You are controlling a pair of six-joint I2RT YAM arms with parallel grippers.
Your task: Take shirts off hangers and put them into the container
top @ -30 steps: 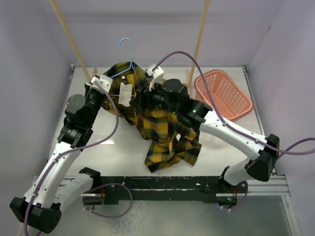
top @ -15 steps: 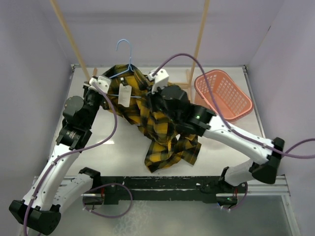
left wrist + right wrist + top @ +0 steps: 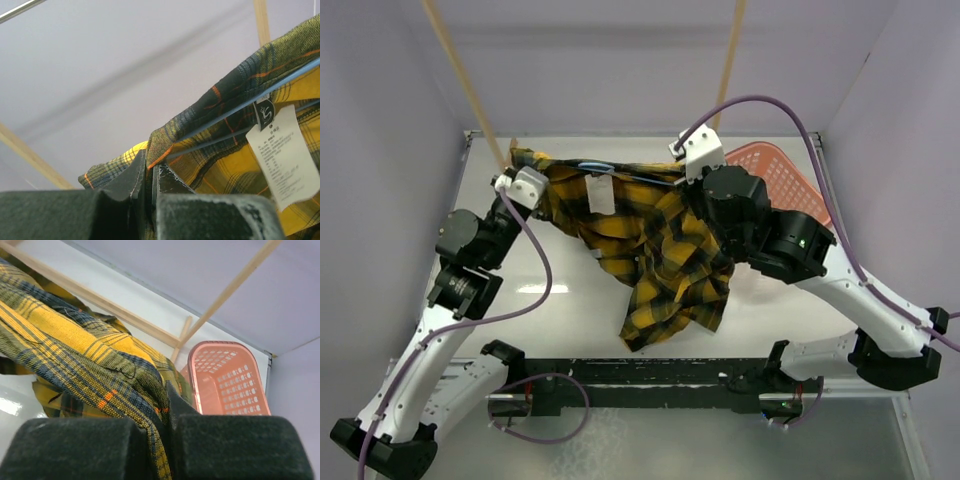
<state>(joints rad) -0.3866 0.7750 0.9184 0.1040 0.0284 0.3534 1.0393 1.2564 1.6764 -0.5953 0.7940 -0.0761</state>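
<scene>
A: Plaid shirt (image 3: 655,240) off yet?
B: No. It's stretched across frame centre, left gripper (image 3: 149,172) and right gripper (image 3: 167,395) both pinching cloth, blue wire hanger (image 3: 250,100) inside. Pull that free, then the pink laundry basket (image 3: 245,395), upper right.

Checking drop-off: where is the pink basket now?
Top view: the pink basket sits at the far right, partly hidden behind the right arm holding the shirt.

Robotics laboratory test cell: plain lilac wall panels (image 3: 380,100) enclose a white desk (image 3: 570,320). Cabled left arm (image 3: 460,285) and right arm (image 3: 790,245) are bolted to a metal rail (image 3: 650,385).
</scene>
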